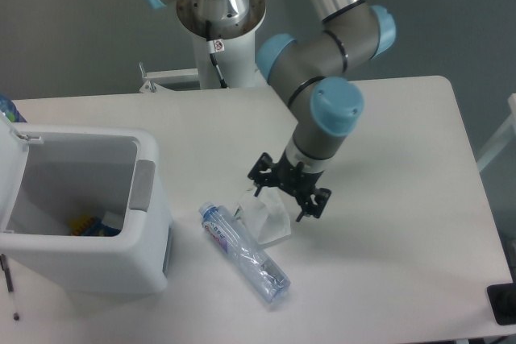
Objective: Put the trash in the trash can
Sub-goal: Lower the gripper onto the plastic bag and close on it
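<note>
A crushed clear plastic bottle [244, 252] with a bluish label lies on the white table, running from upper left to lower right. Touching its upper side is a crumpled translucent white wrapper [264, 219]. My gripper [287, 196] hovers over the wrapper's upper right edge, fingers spread open and holding nothing. The white trash can [81, 211] stands at the left with its lid up, and some blue and yellow items lie on its grey bottom.
The arm's base column [219, 34] rises at the table's far edge. A dark object [503, 304] sits at the table's near right corner. A thin pen-like stick [10, 283] lies at the left edge, in front of the can.
</note>
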{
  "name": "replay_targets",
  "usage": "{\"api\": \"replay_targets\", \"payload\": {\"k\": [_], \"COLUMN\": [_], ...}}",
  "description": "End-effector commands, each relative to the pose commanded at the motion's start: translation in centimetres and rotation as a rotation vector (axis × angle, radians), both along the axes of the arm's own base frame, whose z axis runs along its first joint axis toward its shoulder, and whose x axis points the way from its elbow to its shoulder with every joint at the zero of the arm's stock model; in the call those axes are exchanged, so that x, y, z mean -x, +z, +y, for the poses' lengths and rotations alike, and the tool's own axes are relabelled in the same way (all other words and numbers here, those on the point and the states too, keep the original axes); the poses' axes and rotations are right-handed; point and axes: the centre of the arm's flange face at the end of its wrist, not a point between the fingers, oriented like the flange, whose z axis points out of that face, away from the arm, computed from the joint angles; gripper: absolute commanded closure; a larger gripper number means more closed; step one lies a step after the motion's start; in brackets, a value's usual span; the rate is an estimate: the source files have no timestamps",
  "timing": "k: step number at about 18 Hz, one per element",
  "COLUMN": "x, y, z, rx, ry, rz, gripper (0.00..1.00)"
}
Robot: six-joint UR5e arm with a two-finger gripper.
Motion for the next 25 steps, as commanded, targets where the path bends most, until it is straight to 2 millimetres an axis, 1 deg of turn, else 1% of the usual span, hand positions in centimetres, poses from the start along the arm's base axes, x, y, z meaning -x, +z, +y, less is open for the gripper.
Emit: {"api": "replay_targets", "payload": {"k": [2,4,10,14,16,18,23,25], "x": [-0.8,-1.0,-1.0,-1.0,-1.1,-1.0,-0.9,-0.4], "y": [-0.6,-1.2,-2.0,-2.2,-2.3,-2.1,-1.6,-1.0], "z": [0.7,0.9,1.8,1.9,1.9,1.9,1.9,2.2], "rx": [0.047,0.082,0.117,0.119,0.120,0.118,0.113,0.105], "ry": [-0.008,-0.005,0.031,0.031,0.031,0.029,0.028,0.032], "rz": [0.022,0.041,0.052,0.050,0.049,0.051,0.057,0.068], "gripper": [0.04,0.10,0.38,0.59,0.68,0.72,0.79,0.82]}}
